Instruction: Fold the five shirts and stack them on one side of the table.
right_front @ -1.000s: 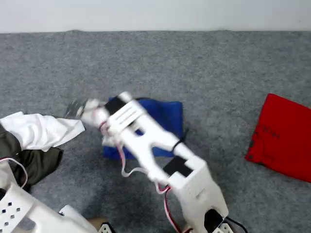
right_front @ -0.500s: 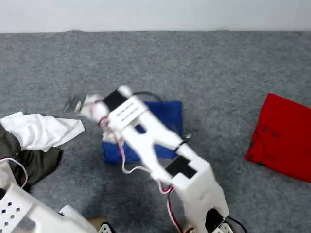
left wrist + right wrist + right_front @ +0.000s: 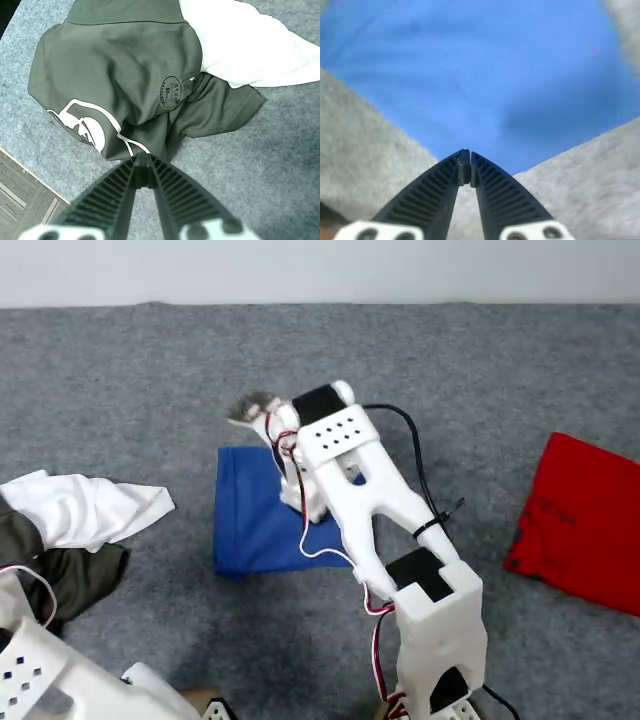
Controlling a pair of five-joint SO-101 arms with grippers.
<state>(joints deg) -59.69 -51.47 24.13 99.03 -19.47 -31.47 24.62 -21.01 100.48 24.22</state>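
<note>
Left fingers [image 3: 142,167]: pressed together, holding nothing, above the green shirt [image 3: 115,80].
Right fingers [image 3: 465,172]: pressed together, holding nothing, at the blue shirt [image 3: 470,75] edge.
White shirt [image 3: 85,505]: partly on the green shirt.
Red shirt [image 3: 585,520]: folded, at the desk [image 3: 450,370] side.

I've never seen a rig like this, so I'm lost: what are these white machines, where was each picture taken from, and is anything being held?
They are two small robot arms at a grey table. One picture looks down from a fixed camera; the other two come from cameras on the arms' wrists. The right arm stretches over a folded blue shirt; the right arm's fingers are shut, holding nothing. The left arm's fingers, also shut and empty, sit near a crumpled dark green shirt with a white shirt partly over it. A folded red shirt lies apart.
</note>
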